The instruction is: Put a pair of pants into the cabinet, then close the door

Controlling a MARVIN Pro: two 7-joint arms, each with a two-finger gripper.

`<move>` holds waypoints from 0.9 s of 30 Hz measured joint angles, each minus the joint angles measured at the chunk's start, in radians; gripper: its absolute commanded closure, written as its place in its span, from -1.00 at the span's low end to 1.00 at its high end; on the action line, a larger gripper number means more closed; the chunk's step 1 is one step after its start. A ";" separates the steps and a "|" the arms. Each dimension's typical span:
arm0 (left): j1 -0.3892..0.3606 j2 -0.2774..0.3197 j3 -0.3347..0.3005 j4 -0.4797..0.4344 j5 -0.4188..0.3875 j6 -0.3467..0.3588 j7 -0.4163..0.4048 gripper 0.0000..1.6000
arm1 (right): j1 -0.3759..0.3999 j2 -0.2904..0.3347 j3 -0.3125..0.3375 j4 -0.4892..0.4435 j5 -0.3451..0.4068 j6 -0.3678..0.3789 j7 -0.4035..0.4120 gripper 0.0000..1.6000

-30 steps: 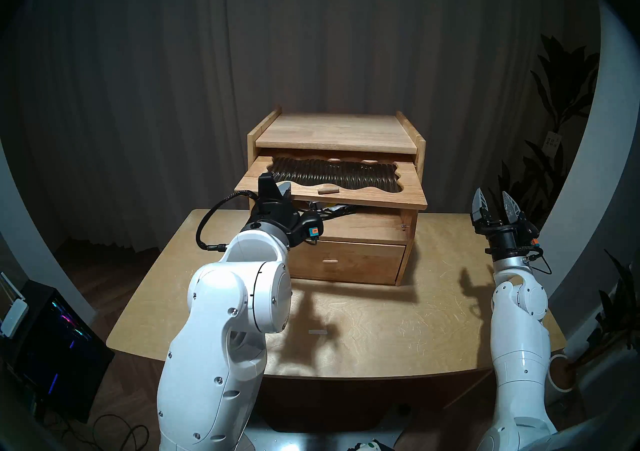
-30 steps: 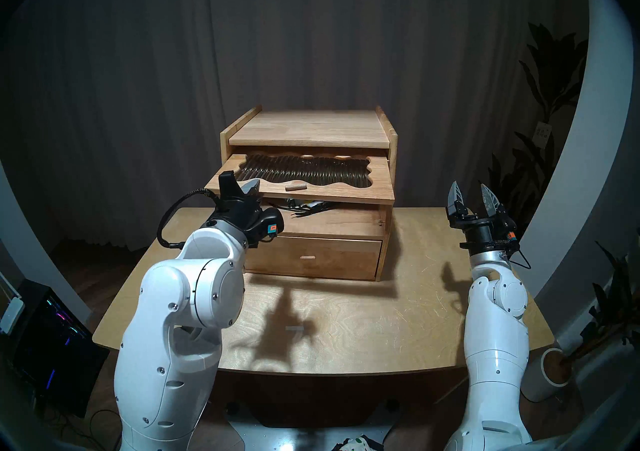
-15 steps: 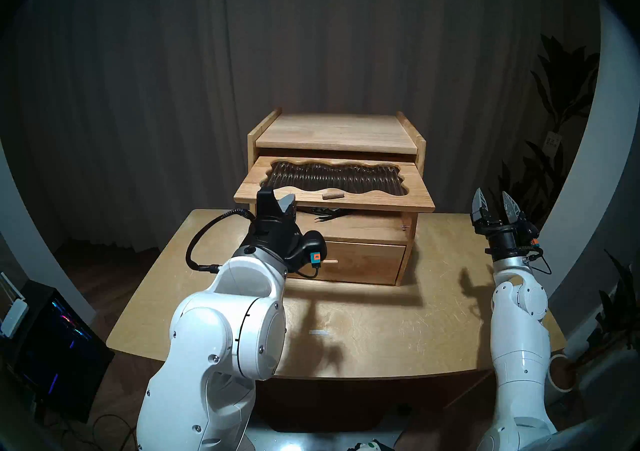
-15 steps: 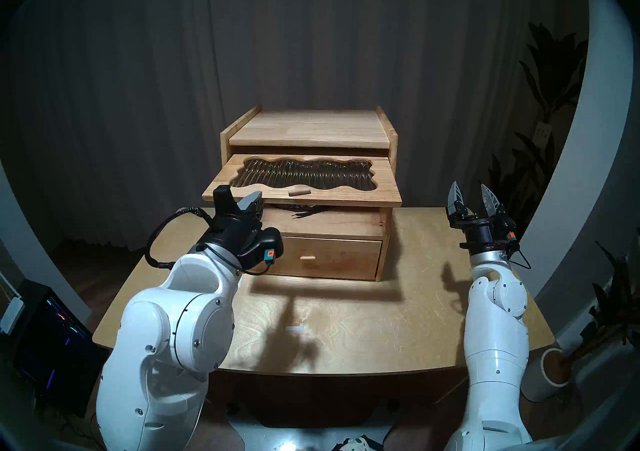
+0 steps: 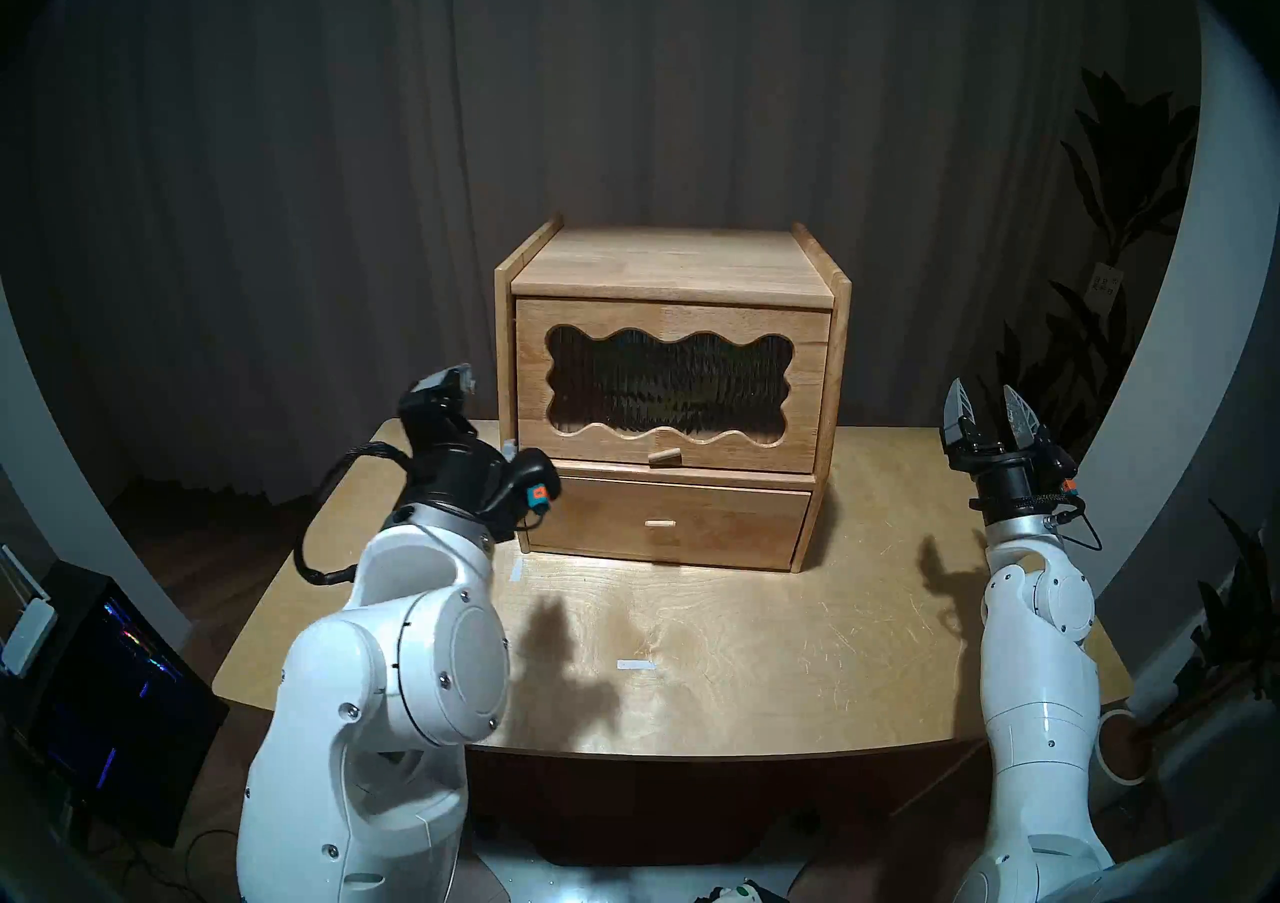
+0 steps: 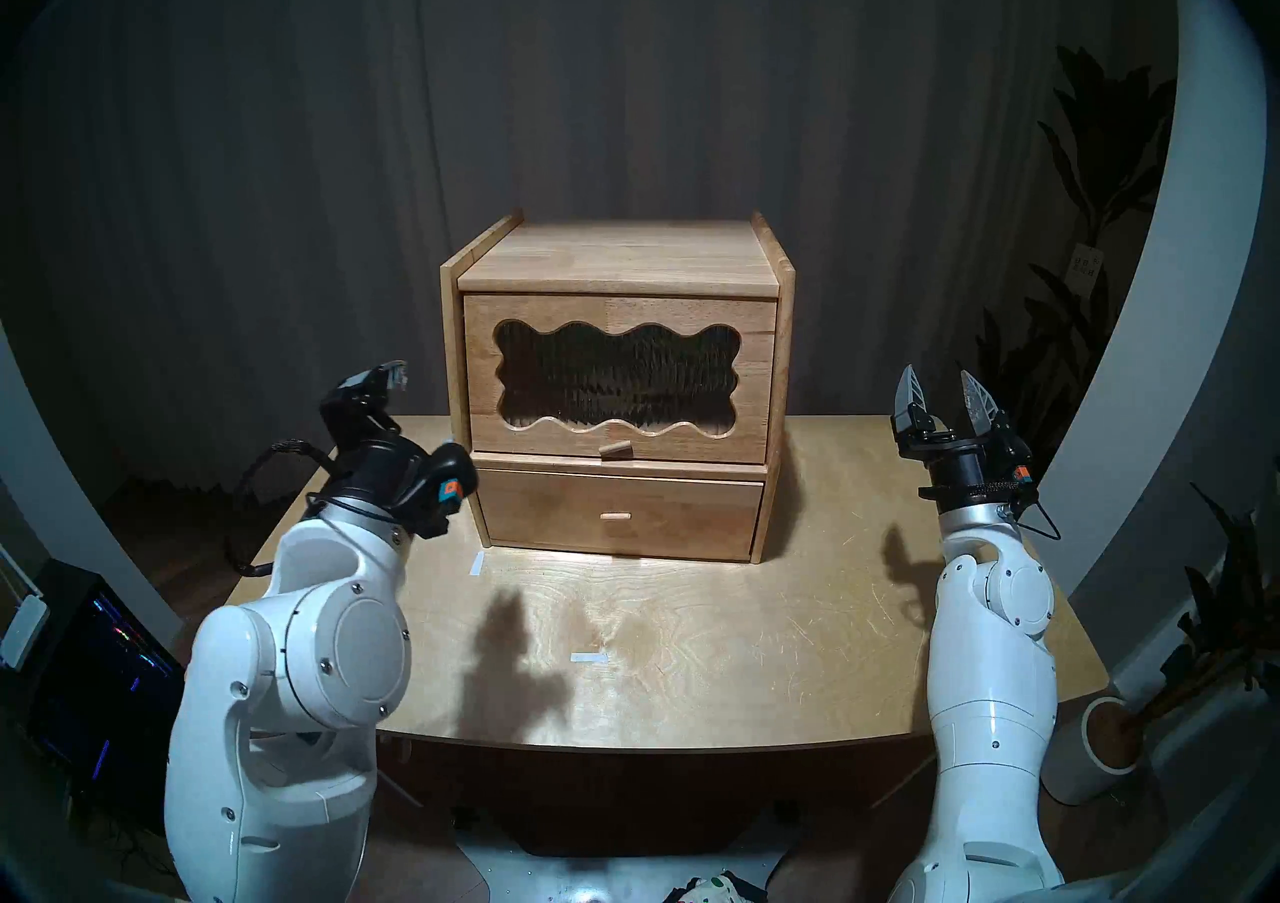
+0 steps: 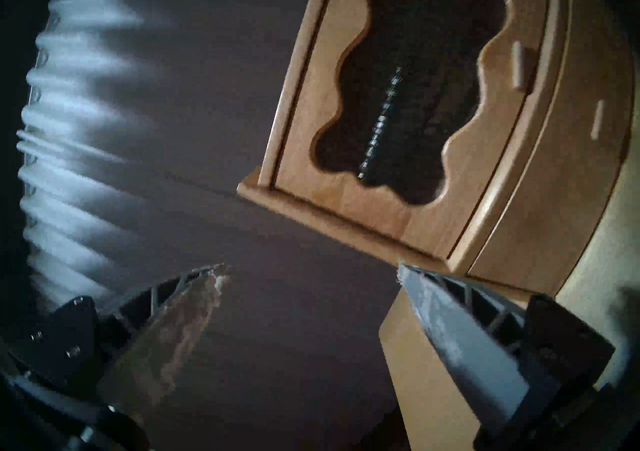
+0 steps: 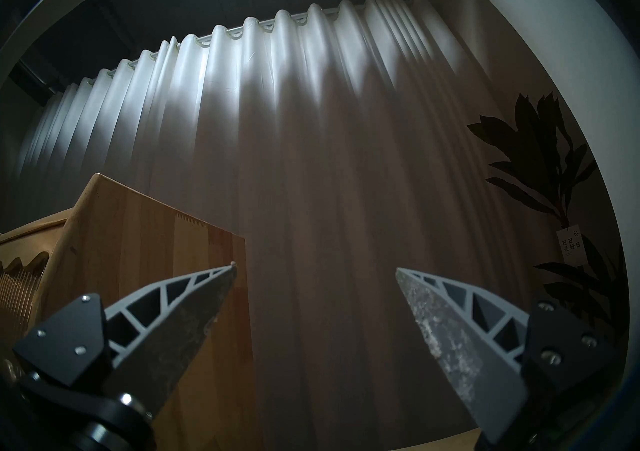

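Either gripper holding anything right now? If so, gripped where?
Nothing is held. The left gripper is open, apart from the cabinet, whose door is down. The right gripper is open too, raised in free air.

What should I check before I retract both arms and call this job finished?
1. Door flush in the cabinet front: ok.
2. Pair of pants inside: cannot tell; the ribbed glass shows only dark shapes.
3. Drawer shut: ok.
4. Left gripper open, holding nothing, apart from the cabinet at its left side: ok.
5. Right gripper open, empty, raised to the cabinet's right: ok.
6. Table in front free of cloth or drawstring: ok.
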 measured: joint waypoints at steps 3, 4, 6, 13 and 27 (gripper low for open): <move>0.000 -0.015 -0.051 -0.001 -0.039 0.027 0.006 -1.00 | 0.000 0.000 0.000 0.003 0.000 0.000 0.000 -1.00; 0.001 -0.022 -0.075 -0.001 -0.057 0.037 0.008 -1.00 | 0.000 0.000 0.000 0.005 0.000 0.000 0.000 -1.00; 0.001 -0.030 -0.110 -0.001 -0.083 0.050 0.010 -1.00 | 0.000 0.000 0.000 0.007 0.001 0.000 0.000 -1.00; 0.001 -0.055 -0.226 0.002 -0.180 0.076 0.007 -1.00 | 0.000 0.001 0.000 0.014 0.001 0.000 0.000 -1.00; -0.038 -0.091 -0.371 0.087 -0.405 0.071 -0.063 -1.00 | 0.015 0.013 0.009 0.017 0.004 -0.001 0.000 -1.00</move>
